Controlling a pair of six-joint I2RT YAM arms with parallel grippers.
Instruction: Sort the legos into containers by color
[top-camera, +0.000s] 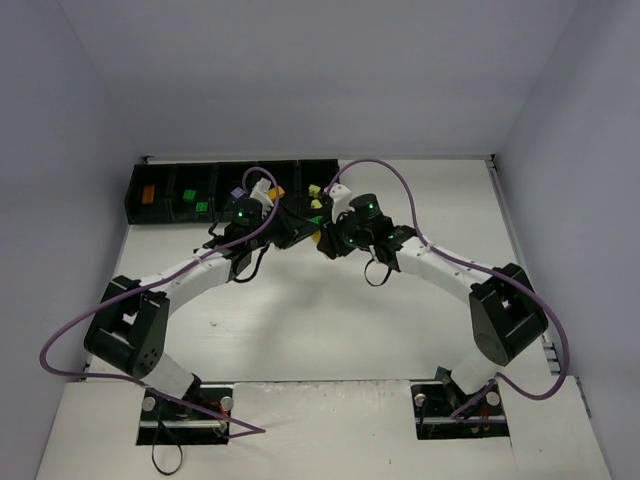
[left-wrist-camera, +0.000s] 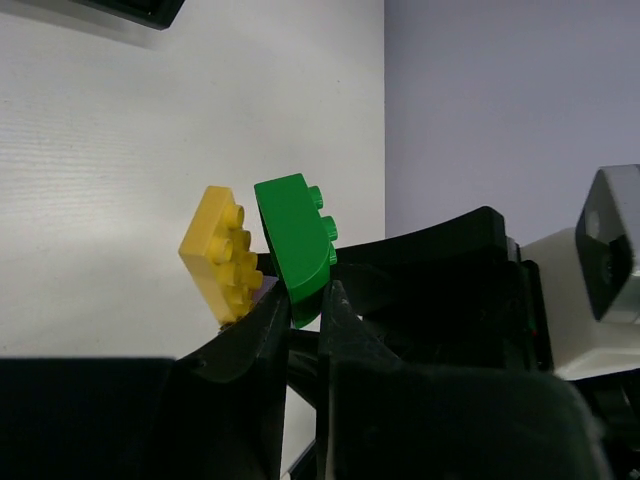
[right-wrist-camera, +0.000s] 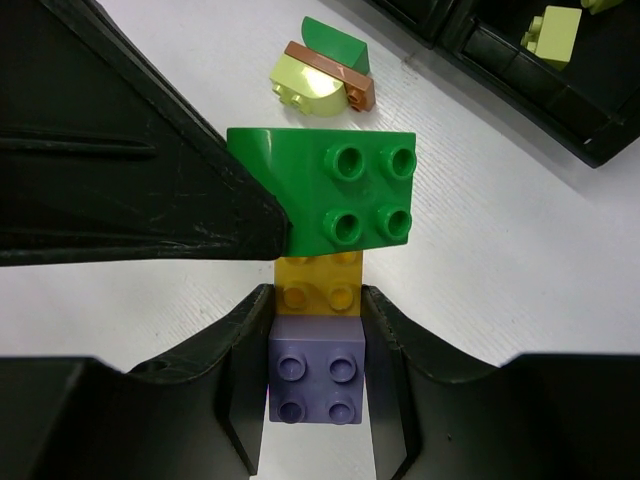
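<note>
Left pincer (left-wrist-camera: 305, 305) clenches the green brick (left-wrist-camera: 295, 240); only the right wrist view shows right pincer (right-wrist-camera: 315, 310) grasping the lilac brick (right-wrist-camera: 315, 382), 6 o'clock of yellow brick (right-wrist-camera: 320, 285).

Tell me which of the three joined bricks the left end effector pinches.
The green brick, at one end; the yellow brick is the middle one, and the lilac brick sits between the fingers of the right end effector.

At eleven o'clock, row of joined black open-topped plastic bins (top-camera: 134, 200): small orange-brown studded brick (top-camera: 147, 193) in leftmost, green bricks (top-camera: 203, 207) in second, lime bricks (top-camera: 316, 203) in rightmost. At five o'clock of that row, left gripper (top-camera: 303, 230) and right gripper (top-camera: 326, 245) tip to tip, small yellow brick (top-camera: 317, 238) between.
</note>
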